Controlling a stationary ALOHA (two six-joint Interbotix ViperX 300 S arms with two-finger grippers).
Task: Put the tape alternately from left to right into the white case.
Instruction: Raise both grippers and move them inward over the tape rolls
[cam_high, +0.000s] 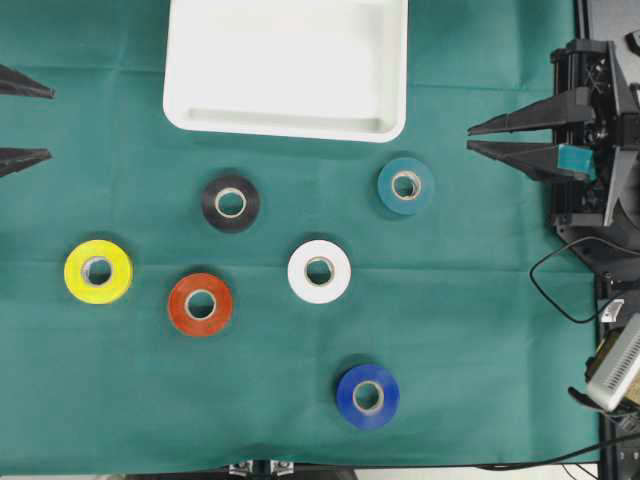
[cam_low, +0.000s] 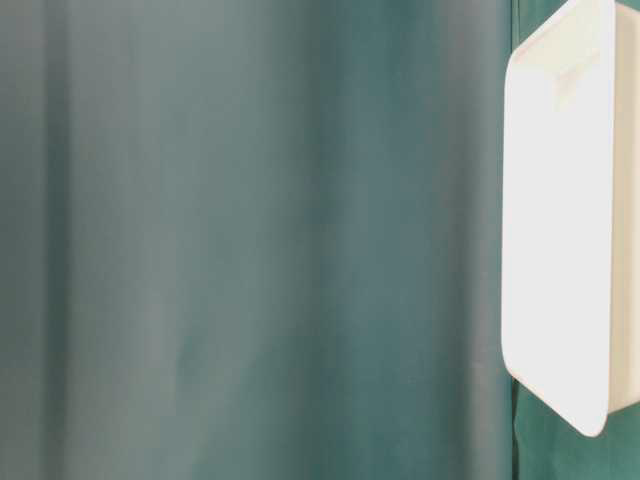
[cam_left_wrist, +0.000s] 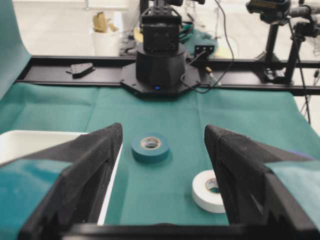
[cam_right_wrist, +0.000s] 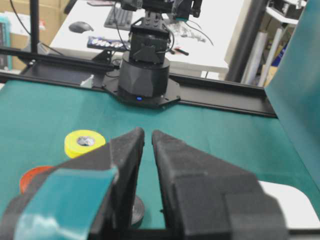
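Overhead: the white case (cam_high: 286, 66) lies empty at the counter's far edge; six tape rolls (cam_high: 319, 271) lie loose on the green cloth, none placed. Left wrist: left pincer (cam_left_wrist: 163, 145) parted, empty. Right wrist: right pincer (cam_right_wrist: 147, 140) slightly open, empty.

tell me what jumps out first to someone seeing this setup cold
Six bright tape rolls lie scattered on the green cloth: yellow far left, red, black, white, teal and blue nearest the bottom edge. Above them sits the white case, with nothing in it. Black fingers poke in from both sides, holding nothing.
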